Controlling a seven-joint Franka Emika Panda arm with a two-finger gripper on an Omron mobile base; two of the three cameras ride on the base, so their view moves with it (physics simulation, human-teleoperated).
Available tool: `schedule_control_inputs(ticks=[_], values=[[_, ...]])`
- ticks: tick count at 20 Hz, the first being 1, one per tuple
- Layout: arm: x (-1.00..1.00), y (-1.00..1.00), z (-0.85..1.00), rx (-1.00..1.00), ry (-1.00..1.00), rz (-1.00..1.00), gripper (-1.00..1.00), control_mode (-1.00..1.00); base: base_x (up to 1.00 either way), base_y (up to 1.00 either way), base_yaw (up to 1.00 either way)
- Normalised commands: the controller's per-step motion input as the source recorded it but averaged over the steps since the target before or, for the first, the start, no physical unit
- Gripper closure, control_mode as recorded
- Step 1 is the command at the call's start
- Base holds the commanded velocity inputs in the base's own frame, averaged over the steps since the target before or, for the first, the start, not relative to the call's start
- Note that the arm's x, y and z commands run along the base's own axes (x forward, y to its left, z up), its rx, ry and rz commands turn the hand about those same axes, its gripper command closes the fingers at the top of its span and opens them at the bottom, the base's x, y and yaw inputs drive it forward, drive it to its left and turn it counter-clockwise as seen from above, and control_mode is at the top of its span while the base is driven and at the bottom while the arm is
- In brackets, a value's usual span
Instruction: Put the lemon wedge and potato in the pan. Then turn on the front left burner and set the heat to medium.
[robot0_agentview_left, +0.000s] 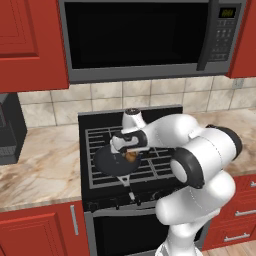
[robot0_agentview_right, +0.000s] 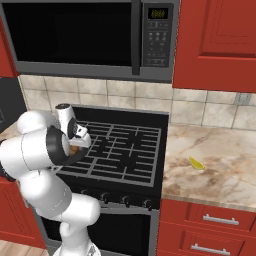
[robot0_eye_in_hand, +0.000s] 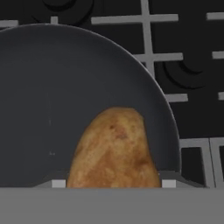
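The brown potato (robot0_eye_in_hand: 113, 151) sits between the fingertips of my gripper (robot0_eye_in_hand: 113, 183), which is shut on it. It hangs just over the right part of the dark round pan (robot0_eye_in_hand: 48, 105). From the left base, the gripper (robot0_agentview_left: 131, 151) and potato (robot0_agentview_left: 131, 157) are above the pan (robot0_agentview_left: 109, 161), which rests on the front left burner (robot0_agentview_left: 100, 178) with its handle (robot0_agentview_left: 126, 183) pointing to the stove front. The yellow lemon wedge (robot0_agentview_right: 196, 163) lies on the marble counter right of the stove, far from the gripper (robot0_agentview_right: 76, 145).
Grey grates (robot0_agentview_right: 125, 145) cover the stovetop, with a row of knobs (robot0_agentview_right: 125, 200) along its front edge. A microwave (robot0_agentview_left: 145, 35) hangs above the stove. A dark appliance (robot0_agentview_left: 10, 130) stands on the left counter. Marble counter (robot0_agentview_right: 220, 165) stretches to the right.
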Motion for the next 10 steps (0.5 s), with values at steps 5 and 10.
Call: schedule_control_inputs(ticks=[5, 10], values=[[0.00, 0.05, -0.08, 0.00, 0.00, 0.00, 1.00, -1.00, 0.00, 0.00, 0.00], [0.00, 0.00, 0.00, 0.00, 0.00, 0.00, -1.00, -1.00, 0.00, 0.00, 0.00]])
